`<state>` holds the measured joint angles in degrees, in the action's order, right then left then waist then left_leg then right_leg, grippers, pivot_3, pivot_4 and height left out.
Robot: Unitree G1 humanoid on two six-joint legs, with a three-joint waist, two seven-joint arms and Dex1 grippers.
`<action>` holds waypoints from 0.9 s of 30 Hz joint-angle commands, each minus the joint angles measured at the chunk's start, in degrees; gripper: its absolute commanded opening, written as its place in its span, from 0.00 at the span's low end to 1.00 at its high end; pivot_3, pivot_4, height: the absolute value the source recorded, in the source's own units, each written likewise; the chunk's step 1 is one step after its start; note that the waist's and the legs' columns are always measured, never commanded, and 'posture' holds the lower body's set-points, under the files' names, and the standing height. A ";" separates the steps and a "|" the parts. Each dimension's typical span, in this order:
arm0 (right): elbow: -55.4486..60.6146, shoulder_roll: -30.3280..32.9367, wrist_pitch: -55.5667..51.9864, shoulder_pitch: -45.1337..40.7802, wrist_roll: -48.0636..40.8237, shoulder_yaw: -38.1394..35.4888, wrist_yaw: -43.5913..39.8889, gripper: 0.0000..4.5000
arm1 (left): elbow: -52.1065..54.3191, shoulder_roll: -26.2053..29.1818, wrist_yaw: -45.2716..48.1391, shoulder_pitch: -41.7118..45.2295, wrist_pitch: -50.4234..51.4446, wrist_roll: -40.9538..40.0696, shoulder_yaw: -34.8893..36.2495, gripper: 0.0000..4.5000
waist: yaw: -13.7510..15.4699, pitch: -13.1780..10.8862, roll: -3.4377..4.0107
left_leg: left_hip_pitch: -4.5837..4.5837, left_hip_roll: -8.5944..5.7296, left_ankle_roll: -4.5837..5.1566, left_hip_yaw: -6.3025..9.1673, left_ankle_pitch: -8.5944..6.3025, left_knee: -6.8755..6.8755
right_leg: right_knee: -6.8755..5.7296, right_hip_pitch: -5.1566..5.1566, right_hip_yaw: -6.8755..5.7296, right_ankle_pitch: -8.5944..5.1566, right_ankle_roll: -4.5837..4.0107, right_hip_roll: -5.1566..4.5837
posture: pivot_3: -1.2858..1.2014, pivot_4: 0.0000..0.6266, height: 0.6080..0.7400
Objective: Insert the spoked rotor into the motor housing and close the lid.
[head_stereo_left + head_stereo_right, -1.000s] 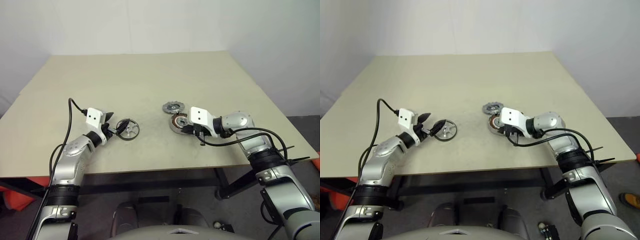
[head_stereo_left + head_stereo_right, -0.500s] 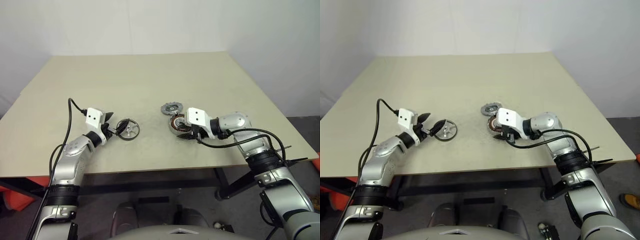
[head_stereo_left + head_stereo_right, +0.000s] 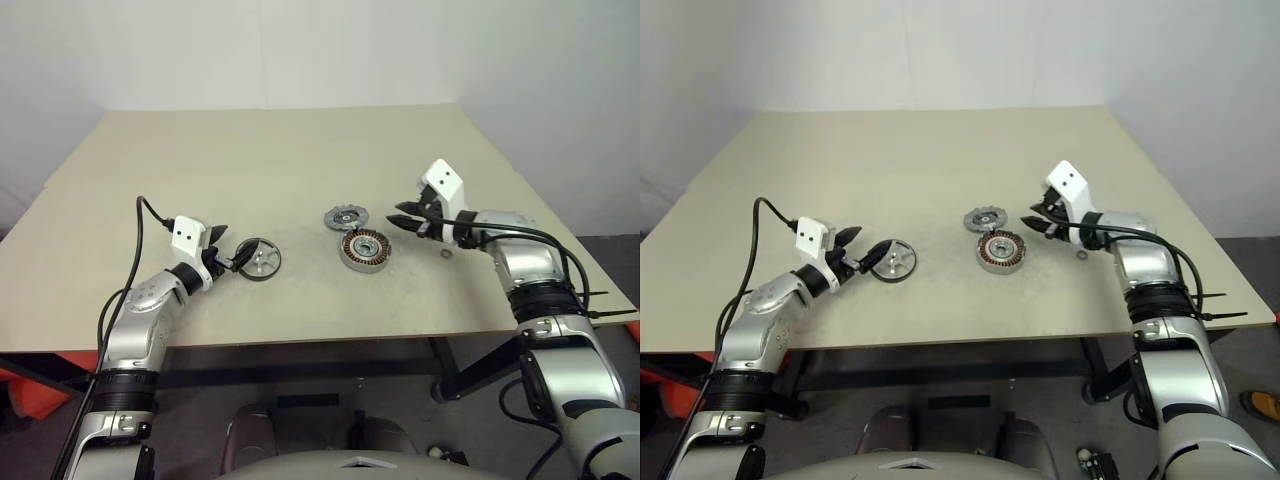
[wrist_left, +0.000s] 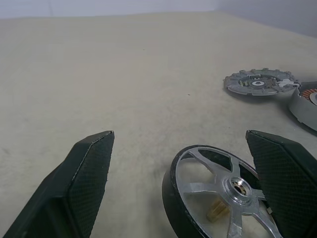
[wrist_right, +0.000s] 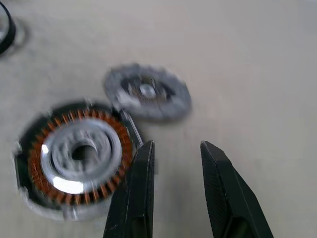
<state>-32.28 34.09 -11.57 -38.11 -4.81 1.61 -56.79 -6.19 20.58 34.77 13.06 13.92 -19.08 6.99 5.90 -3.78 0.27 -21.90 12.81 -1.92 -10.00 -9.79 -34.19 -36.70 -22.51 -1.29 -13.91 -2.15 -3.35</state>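
On the pale beige worktop (image 3: 300, 160), the left claw (image 3: 228, 258) is spread wide by the small silver spoked rotor with its dark rim (image 3: 259, 259), one finger over its edge and the other off to its left, neither clearly pressing it. The round silver motor housing with copper windings (image 3: 365, 249) sits near the middle, with the dark grey notched lid (image 3: 346, 215) just beside it on the far side. The right claw (image 3: 403, 218) hangs above the worktop right of the housing, fingers narrowly parted, holding nothing.

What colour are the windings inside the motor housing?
Copper-orange, a ring around the silver hub of the motor housing; clearest in the right wrist view.
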 commanded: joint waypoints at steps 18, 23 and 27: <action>-9.21 8.25 5.66 6.69 3.46 -2.07 4.88 0.79 | -1.44 0.50 1.81 3.05 -0.90 0.56 -1.30 1.00 | -0.08 0.00 0.01 | 0.15 0.00 0.01 -0.01 0.00 -0.01 | -0.01 0.11 0.00 0.00 0.01 0.00 | 0.52 0.00 1.00; -9.00 7.44 4.77 7.39 2.79 -2.11 4.60 0.79 | -1.80 0.50 2.02 3.27 -1.11 0.69 -1.40 1.00 | -0.06 0.01 0.02 | 0.16 0.01 0.01 -0.01 -0.01 -0.01 | 0.00 0.12 -0.01 0.00 0.01 0.00 | 0.52 0.00 1.00; -11.06 6.36 3.90 6.99 2.28 -2.48 4.86 0.79 | -1.90 0.55 2.09 3.28 -1.22 0.86 -1.43 1.00 | -0.09 0.01 0.01 | 0.18 0.01 0.01 -0.01 -0.01 -0.01 | 0.00 0.14 0.00 0.00 0.01 0.00 | 0.52 0.00 1.00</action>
<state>-42.68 40.91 -7.05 -30.80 -1.92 -0.47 -52.06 -8.68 20.64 36.62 15.12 13.69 -18.60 5.54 5.81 -3.77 0.28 -21.70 12.83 -1.91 -10.02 -9.79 -34.20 -36.70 -22.36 -1.29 -13.91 -2.13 -3.35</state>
